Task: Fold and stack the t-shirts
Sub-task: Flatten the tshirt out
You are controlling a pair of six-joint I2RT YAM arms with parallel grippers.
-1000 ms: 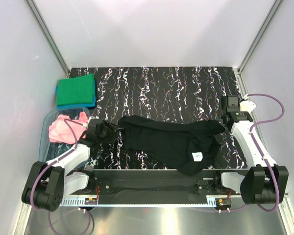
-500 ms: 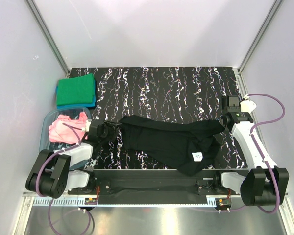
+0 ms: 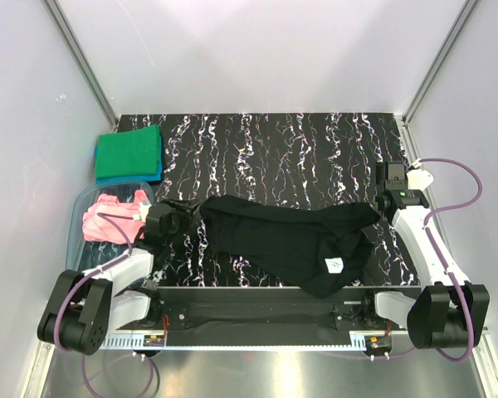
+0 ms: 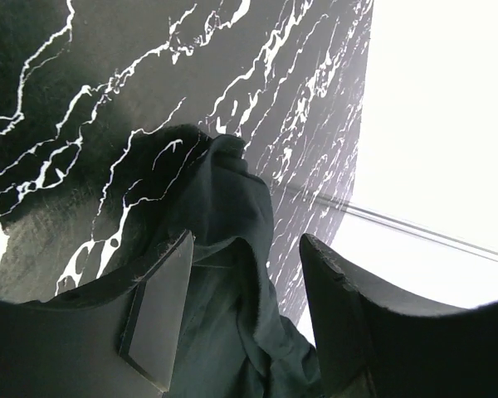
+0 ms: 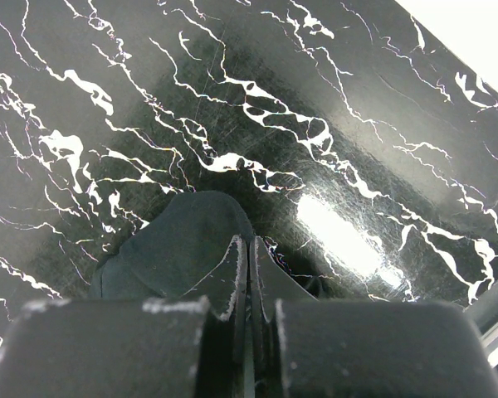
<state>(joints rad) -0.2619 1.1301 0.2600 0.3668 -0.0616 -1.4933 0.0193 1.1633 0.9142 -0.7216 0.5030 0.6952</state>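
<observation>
"Black t-shirt (image 3: 290,236): location?" asks the operator.

"Near middle of the table (image 3: 299,149)," the technician replies. "The garment lies unfolded and rumpled, running left to right. Its white neck label (image 3: 333,265) faces up close to the near edge."

"Left end effector (image 3: 187,216): condition?"

"Its fingers (image 4: 158,315) stand apart. The wrist view shows the shirt's left end bunched up and lying in the gap between them, and the cloth is not clamped. In the top view the unit sits low at the shirt's left tip."

"Right end effector (image 5: 249,269): condition?"

"Its fingers are pressed together with the tips pointing down at the table. A rounded lobe of the black cloth lies just beside the tips, at the shirt's right end. Whether a thin fold is pinched between the fingers cannot be determined, because the tips hide the contact line."

"Remaining t-shirts?"

"The green t-shirt (image 3: 129,152) is folded and rests on the blue t-shirt (image 3: 129,177), which is also folded. Both sit at the far left corner of the table. The pink t-shirt (image 3: 108,220) lies crumpled inside the clear tub (image 3: 76,217) at the table's left edge, just beside the left arm."
</observation>
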